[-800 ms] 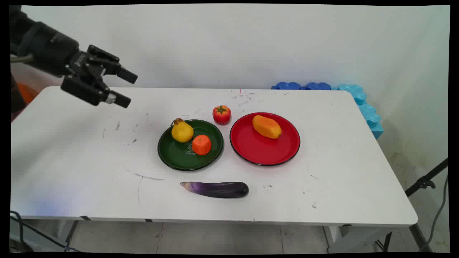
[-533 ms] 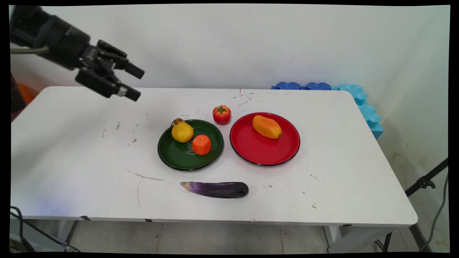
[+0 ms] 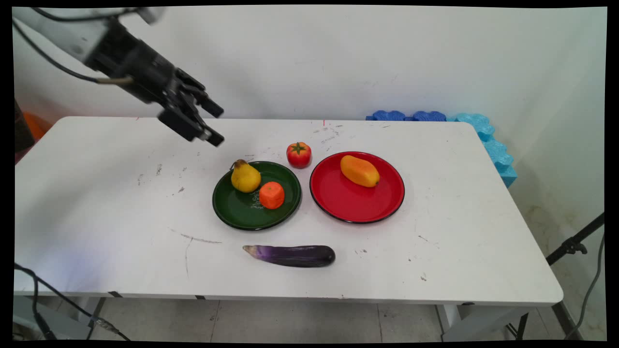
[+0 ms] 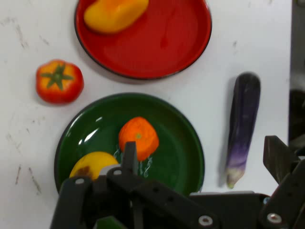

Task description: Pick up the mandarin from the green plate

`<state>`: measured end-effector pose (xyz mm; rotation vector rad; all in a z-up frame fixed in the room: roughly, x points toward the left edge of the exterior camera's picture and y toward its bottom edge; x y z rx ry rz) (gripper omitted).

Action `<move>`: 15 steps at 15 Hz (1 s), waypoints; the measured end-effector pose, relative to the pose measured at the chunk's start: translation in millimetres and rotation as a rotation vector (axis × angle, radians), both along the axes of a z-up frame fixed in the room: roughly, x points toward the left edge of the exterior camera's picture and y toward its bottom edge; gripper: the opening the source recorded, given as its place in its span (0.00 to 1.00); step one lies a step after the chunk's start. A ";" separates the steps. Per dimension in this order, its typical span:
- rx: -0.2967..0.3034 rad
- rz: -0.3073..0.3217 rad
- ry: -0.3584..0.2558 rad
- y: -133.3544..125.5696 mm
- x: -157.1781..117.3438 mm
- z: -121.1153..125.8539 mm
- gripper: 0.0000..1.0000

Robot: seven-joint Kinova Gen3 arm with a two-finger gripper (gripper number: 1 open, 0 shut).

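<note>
Since the earlier frames the black two-finger tool (image 3: 215, 126) has travelled right and slightly downward from the table's far left corner, and now hangs in the air just up and left of the round dark green plate (image 3: 285, 208); nothing on the white table (image 3: 96, 203) has shifted.

Main view: the tool's fingers are spread apart and hold nothing. It touches no object; nearest is the yellow plastic pear (image 3: 245, 177), which sits on the green plate's left side, touching or just beside the orange toy fruit (image 3: 272, 195). A red toy tomato (image 3: 299, 154) stands on the table just behind the green plate's rim. To the right, a glossy red plate (image 3: 358, 208) carries an orange-yellow toy mango (image 3: 359, 170) near its far edge. A long purple toy eggplant (image 3: 290, 255) lies on the table in front of both plates. Blue foam pieces (image 3: 488, 135) line the far right corner.

Hand view: the camera looks down over the green plate (image 4: 181, 152), so the tool is aimed roughly at it. The linkage partly covers the pear (image 4: 93, 164); the orange fruit (image 4: 138, 136) is above it, with the tomato (image 4: 59, 81), red plate (image 4: 162, 47), mango (image 4: 116, 13) and eggplant (image 4: 243, 126) around
</note>
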<state>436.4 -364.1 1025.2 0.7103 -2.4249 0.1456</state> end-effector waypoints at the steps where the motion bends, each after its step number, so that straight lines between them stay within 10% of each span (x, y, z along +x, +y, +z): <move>1: 0.008 -0.012 -0.022 -7.2 -5.2 -8.3 1.00; 15: 0.055 -0.245 -0.215 -71.0 -67.7 -113.5 1.00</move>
